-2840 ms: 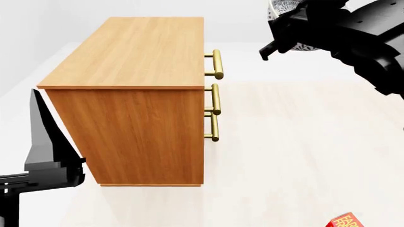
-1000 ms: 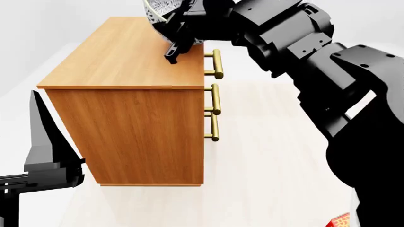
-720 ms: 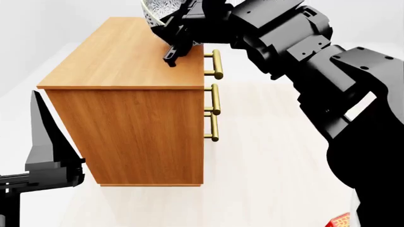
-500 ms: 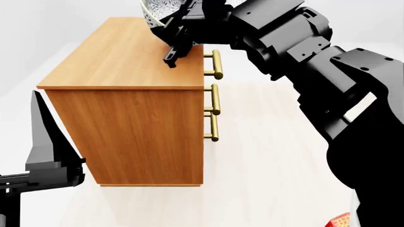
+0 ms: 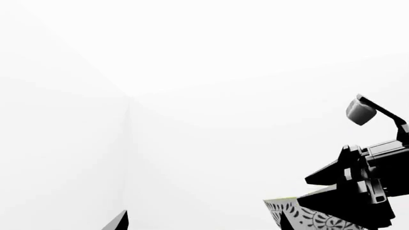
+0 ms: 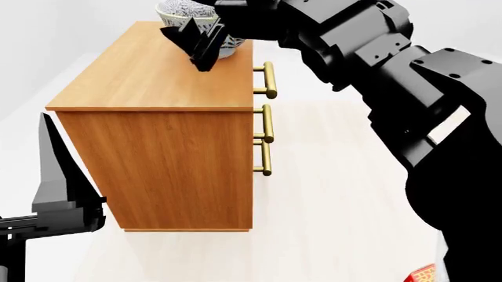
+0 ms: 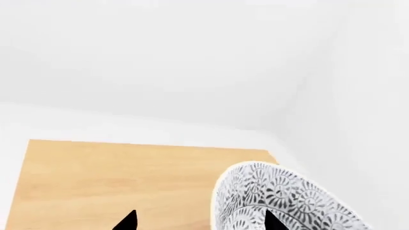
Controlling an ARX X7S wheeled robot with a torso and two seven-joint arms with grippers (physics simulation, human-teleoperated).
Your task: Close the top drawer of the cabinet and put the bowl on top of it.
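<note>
Released: right gripper (image 6: 200,36) is open, the bowl (image 6: 182,13) rests on the cabinet (image 6: 157,76) top; top drawer (image 6: 253,73) looks shut (all 3 handles aligned). Gripper withdrawal remains.

The bowl (image 7: 281,201) is white with dark floral pattern. The cabinet (image 6: 157,141) is honey-brown wood, its handles (image 6: 270,80) brass.

Bare simulated room: blank white walls (image 5: 191,72), pale floor (image 6: 345,194), lone cabinet (image 6: 164,147).
</note>
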